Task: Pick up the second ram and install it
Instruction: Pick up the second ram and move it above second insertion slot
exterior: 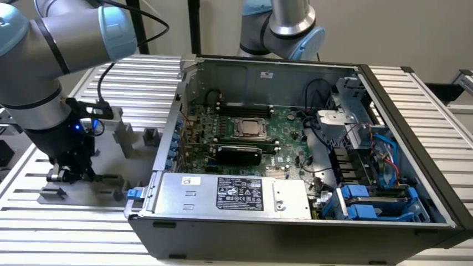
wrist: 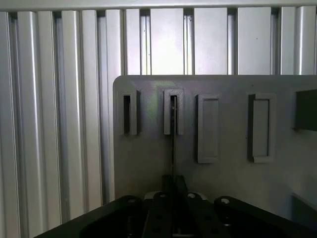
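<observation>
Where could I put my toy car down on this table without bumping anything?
Bare slats: the table on the exterior view's right of the computer case, and the near corner in front of the grey fixture plate. Crowded: that plate, with blocks and the hand over it, and inside the case.

Soft, even light; gripper (wrist: 173, 179) in dim shadow

Arm links: silver-grey round metal tubes of the robot arm (exterior: 44, 52).
Joint caps: pale blue rounded covers (exterior: 118, 25).
Cable: thin black cable (exterior: 101, 83) running along the arm to the wrist.
Wrist: black housing (exterior: 63, 141) with a small blue light (exterior: 76, 126).
Gripper: black angular metal gripper (wrist: 173, 182), with round screw heads (wrist: 161, 197) on its body.
</observation>
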Tool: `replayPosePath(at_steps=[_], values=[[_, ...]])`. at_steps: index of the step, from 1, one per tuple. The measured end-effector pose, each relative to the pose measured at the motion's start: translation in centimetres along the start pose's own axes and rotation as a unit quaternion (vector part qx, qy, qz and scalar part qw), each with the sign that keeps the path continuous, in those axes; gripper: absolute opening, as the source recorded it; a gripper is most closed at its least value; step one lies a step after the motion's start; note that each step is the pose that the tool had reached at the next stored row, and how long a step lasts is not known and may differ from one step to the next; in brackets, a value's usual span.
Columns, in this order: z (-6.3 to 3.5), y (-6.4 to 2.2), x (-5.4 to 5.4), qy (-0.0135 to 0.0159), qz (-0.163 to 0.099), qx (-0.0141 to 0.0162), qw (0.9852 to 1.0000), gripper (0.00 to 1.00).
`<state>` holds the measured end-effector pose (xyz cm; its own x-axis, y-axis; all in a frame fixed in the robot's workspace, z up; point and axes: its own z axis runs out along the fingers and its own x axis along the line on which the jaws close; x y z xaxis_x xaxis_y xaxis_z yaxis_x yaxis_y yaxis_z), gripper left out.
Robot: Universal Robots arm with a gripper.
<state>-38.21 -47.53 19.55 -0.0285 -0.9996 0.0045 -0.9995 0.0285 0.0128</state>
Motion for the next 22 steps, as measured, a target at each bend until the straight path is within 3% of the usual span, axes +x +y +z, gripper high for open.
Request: replayPosePath(at_steps=[14, 22], values=[[-0.06, 0.00, 0.0, -0.0001, 0.000, 0.0001, 1.0000, 0.00], [-1.24, 0.02, 0.0, 0.0000, 0.000, 0.0000, 1.0000, 0.00]])
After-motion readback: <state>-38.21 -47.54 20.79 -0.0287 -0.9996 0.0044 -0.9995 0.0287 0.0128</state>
